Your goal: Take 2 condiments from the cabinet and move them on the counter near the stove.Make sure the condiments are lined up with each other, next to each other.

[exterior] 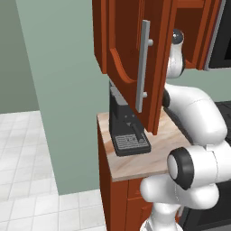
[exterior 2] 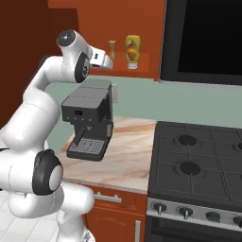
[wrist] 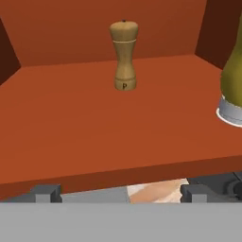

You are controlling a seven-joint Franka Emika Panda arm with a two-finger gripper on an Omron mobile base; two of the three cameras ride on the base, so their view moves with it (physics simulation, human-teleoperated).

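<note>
Inside the open cabinet (exterior 2: 94, 28), on its shelf: wooden shaker (wrist: 124, 54) upright, yellow bottle (exterior 2: 133, 51) just beside it, pale end down. Fingers (wrist: 47, 193) spread wide, empty, short of the shelf edge, above the worktop (exterior 2: 127, 146).

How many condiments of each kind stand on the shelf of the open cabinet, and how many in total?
Wooden shaker: 1
Yellow bottle: 1
Total: 2, both standing upright on the cabinet shelf, apart from each other.
</note>
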